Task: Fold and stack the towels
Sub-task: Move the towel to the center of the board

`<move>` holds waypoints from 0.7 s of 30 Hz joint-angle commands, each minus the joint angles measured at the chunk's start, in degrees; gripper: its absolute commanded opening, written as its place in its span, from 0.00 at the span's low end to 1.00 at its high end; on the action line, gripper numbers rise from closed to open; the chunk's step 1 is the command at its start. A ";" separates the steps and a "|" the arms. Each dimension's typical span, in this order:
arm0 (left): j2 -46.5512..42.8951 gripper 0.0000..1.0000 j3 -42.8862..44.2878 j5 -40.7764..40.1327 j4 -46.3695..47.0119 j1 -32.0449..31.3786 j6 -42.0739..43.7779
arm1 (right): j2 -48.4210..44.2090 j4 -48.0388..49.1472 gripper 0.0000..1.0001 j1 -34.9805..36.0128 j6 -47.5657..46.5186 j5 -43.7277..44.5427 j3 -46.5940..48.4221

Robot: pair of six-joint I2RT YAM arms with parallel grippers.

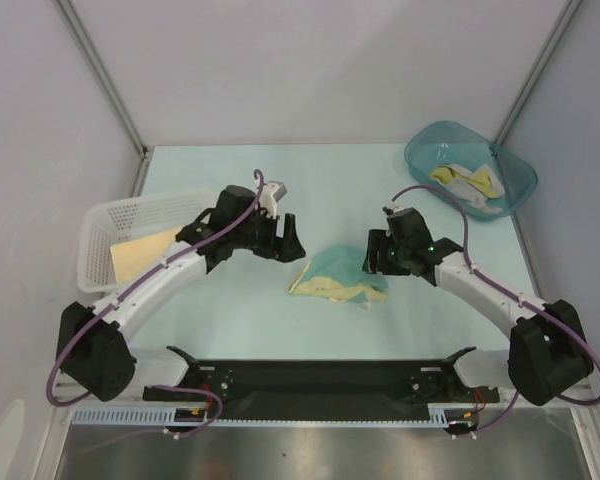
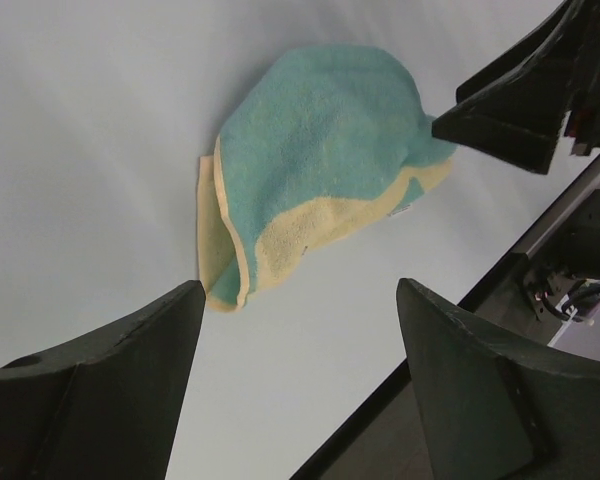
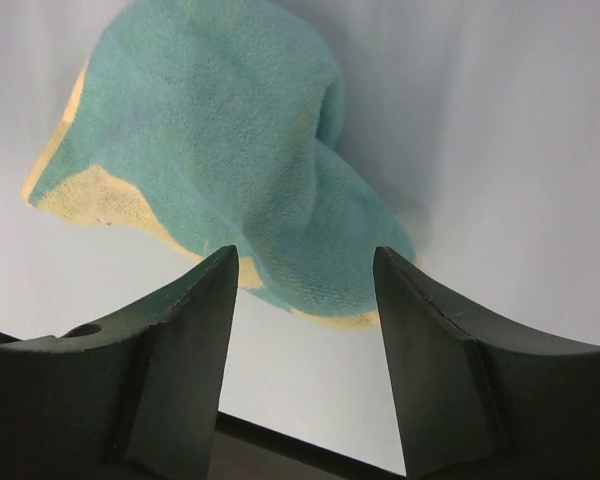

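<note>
Between the two grippers, teal-and-yellow towel (image 1: 338,272) lies crumpled on table (image 1: 230,320). Left gripper (image 1: 288,243): jaws spread, empty, towel ahead of tips. Right gripper (image 1: 372,256): jaws apart, released, towel right at tips.

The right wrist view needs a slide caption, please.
Open right gripper at a crumpled teal-and-yellow terry towel on a pale table.

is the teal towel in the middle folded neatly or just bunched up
Bunched up: the teal towel lies in a rumpled heap, edges uneven, one yellow edge curled over.
</note>
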 commanded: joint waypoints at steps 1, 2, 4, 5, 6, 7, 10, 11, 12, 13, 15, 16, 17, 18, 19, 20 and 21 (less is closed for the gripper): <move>3.00 0.83 0.87 -1.97 1.92 -1.93 -0.14 | -3.11 2.59 0.62 -3.75 0.32 -3.53 -0.96; 4.14 0.81 0.18 -1.97 4.10 -1.93 -2.49 | -2.93 4.17 0.59 -6.55 -0.12 -9.47 -1.49; 7.40 0.75 -1.14 -2.67 6.92 -1.93 -5.58 | -2.23 9.62 0.57 -8.07 -0.91 -14.25 -3.51; 8.45 0.74 -2.11 -3.02 8.76 -1.93 -8.03 | -1.79 10.94 0.56 -8.34 -1.00 -17.06 -3.69; 10.46 0.73 -2.73 -2.33 9.91 -2.36 -8.84 | -1.18 13.56 0.56 -8.16 -1.00 -18.13 -4.12; 11.44 0.72 -3.34 -2.15 11.05 -2.72 -9.28 | -0.04 14.81 0.56 -8.16 -1.18 -19.88 -4.04; 15.65 0.73 -3.70 -3.71 11.86 -5.17 -8.85 | 3.47 16.93 0.56 -7.99 -1.00 -20.17 -2.90; 16.97 0.73 -3.26 -4.60 10.90 -5.79 -8.06 | 4.01 17.45 0.56 -7.81 -1.18 -19.99 -2.81; 17.95 0.74 -3.00 -5.39 10.37 -6.84 -7.71 | 4.62 18.50 0.56 -7.90 -1.18 -19.90 -2.64; 18.91 0.73 -2.73 -6.35 9.93 -7.29 -7.36 | 5.24 18.77 0.56 -7.81 -1.18 -19.64 -2.37; 21.11 0.73 -2.73 -7.76 9.75 -8.17 -6.91 | 6.82 18.69 0.53 -7.90 -1.62 -17.97 -1.67; 21.90 0.73 -2.73 -7.94 9.83 -8.34 -6.74 | 7.26 18.43 0.51 -7.81 -1.79 -17.27 -1.23; 22.87 0.72 -2.64 -9.25 10.09 -8.52 -6.39 | 7.70 18.51 0.40 -7.90 -2.05 -15.52 -0.53; 23.49 0.70 -2.47 -9.44 10.45 -8.87 -6.04 | 7.70 18.86 0.34 -7.90 -2.40 -14.90 -0.26; 23.93 0.58 -2.29 -9.35 10.62 -8.96 -5.86 | 7.70 19.21 0.29 -7.99 -2.58 -14.20 0.09; 24.63 0.47 -1.07 -9.00 10.02 -8.96 -5.60 | 7.70 18.78 0.19 -7.99 -3.02 -13.93 1.74; 24.81 0.26 -0.19 -8.74 9.49 -8.96 -5.33 | 8.05 17.90 0.13 -8.07 -3.81 -13.66 3.50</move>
